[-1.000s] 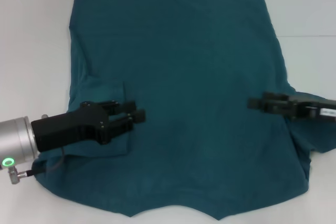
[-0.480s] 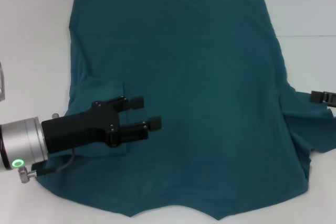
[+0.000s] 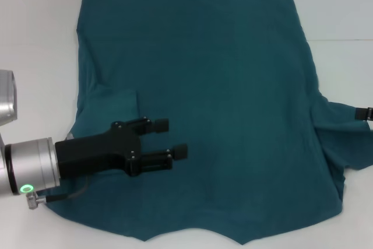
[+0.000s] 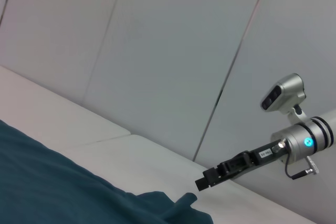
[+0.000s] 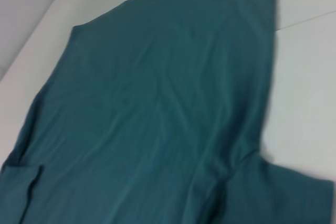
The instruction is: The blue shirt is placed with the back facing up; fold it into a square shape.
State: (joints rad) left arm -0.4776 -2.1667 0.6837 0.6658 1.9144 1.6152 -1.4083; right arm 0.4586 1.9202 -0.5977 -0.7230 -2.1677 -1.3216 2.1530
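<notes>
The blue shirt (image 3: 221,86) lies spread flat on the white table, plain side up, and also fills the right wrist view (image 5: 157,103). Its left sleeve (image 3: 113,106) is folded inward over the body. The right sleeve (image 3: 344,129) sticks out at the side, a little rumpled. My left gripper (image 3: 171,138) hovers open over the lower left of the shirt, with nothing between its fingers. Only the tip of my right gripper (image 3: 367,113) shows at the right edge of the head view. The left wrist view shows the right gripper (image 4: 210,178) just beyond the shirt's edge (image 4: 63,187).
Bare white table (image 3: 35,39) surrounds the shirt on the left, right and far sides. The shirt's near edge (image 3: 192,234) lies close to the front of the head view. A pale panelled wall (image 4: 157,51) stands behind the table.
My left gripper has opened and slid right and nearer over the shirt. The right gripper has pulled back to the right, off the shirt, almost out of the head view.
</notes>
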